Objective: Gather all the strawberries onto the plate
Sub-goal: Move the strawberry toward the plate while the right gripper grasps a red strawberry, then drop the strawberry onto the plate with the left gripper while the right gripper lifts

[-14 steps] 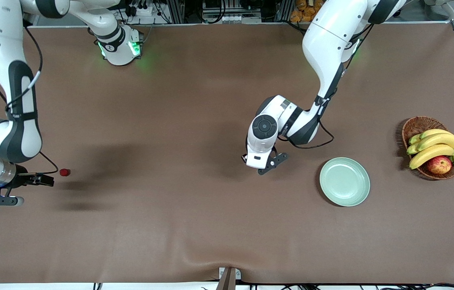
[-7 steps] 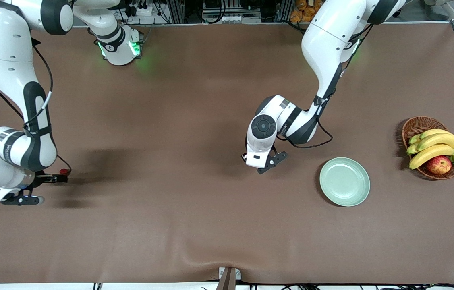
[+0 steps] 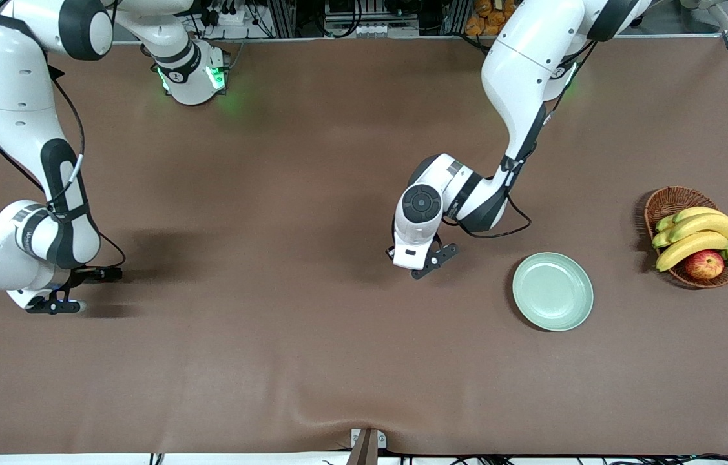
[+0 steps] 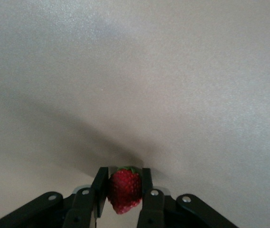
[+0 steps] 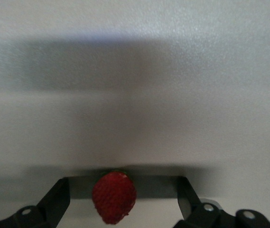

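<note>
In the left wrist view a small red strawberry (image 4: pixel 124 190) with a green top is pinched between the fingers of my left gripper (image 4: pixel 124 172), which is shut on it just above the brown table. In the front view this gripper (image 3: pixel 422 263) is at mid-table, beside the pale green plate (image 3: pixel 552 291), and hides the berry. My right gripper (image 5: pixel 121 183) stands open with a second strawberry (image 5: pixel 114 197) between its wide-apart fingers, touching neither. In the front view that gripper (image 3: pixel 83 285) is low at the right arm's end of the table and covers its berry.
A brown wicker basket (image 3: pixel 667 201) with bananas (image 3: pixel 693 242) and a red-yellow apple (image 3: pixel 704 264) stands past the plate at the left arm's end. The plate holds nothing. A brown cloth covers the table, with a wrinkle at its front edge (image 3: pixel 364 423).
The left gripper's fingers have shut on its strawberry. The right arm has swung in over the other strawberry, which showed beside the gripper earlier and is now hidden under it.
</note>
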